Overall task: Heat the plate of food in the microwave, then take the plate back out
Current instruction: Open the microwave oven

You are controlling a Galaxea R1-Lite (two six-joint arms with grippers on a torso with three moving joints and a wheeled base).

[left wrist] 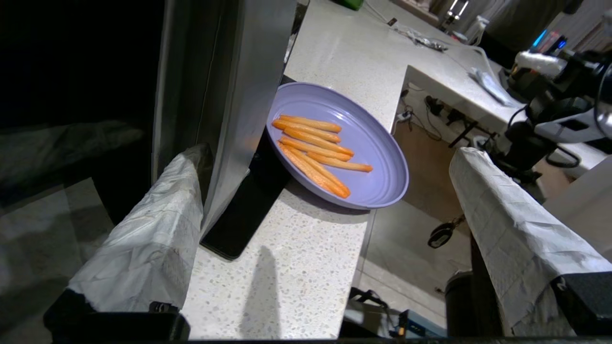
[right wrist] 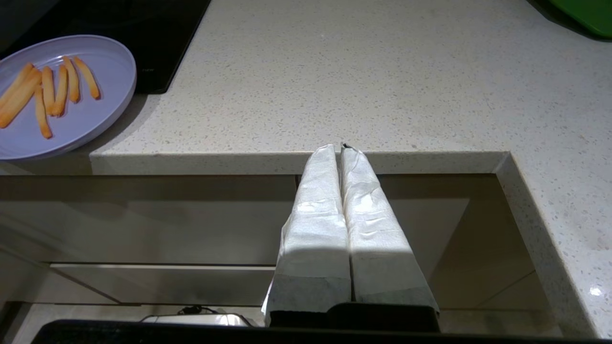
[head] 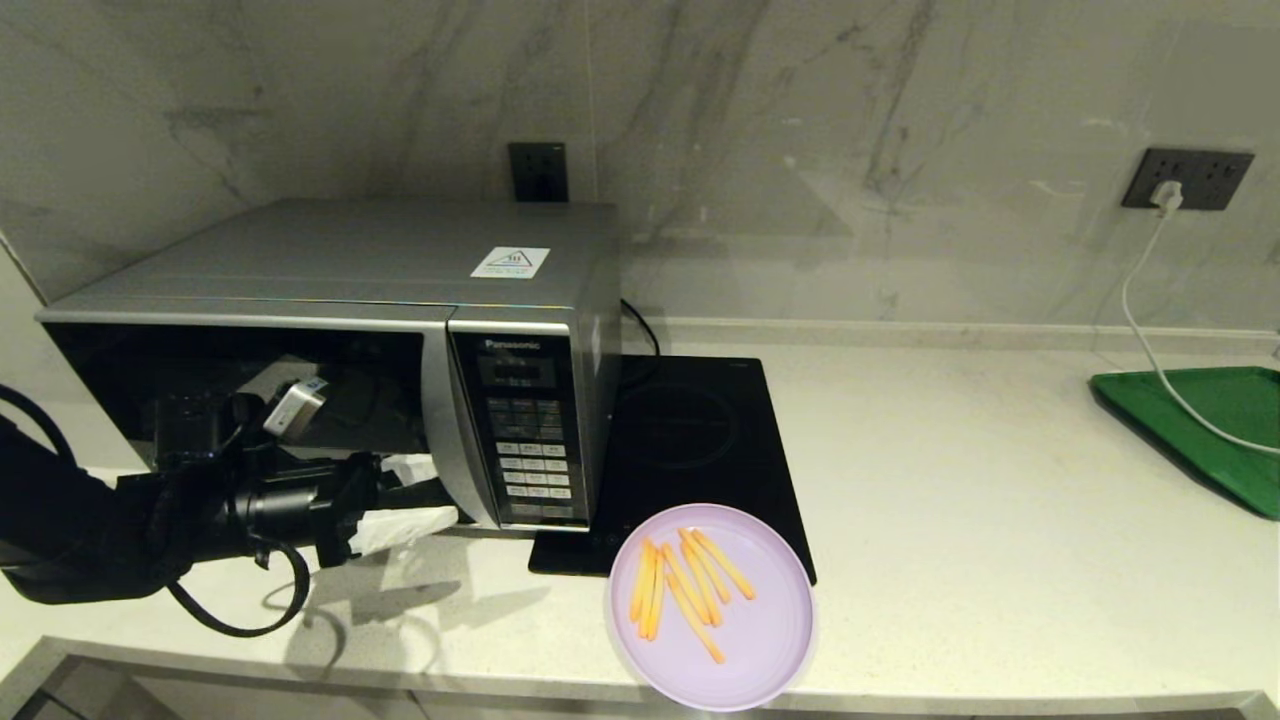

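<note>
One left gripper [head: 425, 508], fingers spread, at the microwave [head: 400, 330] door's edge; a slip leaves it closed. Right gripper [right wrist: 340, 149] pressed together, parked below counter.

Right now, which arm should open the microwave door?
The left. Its open hand is already at the door's edge on the microwave, one finger by the handle strip. The right hand is shut, hanging off the counter's front edge, away from the door.
</note>
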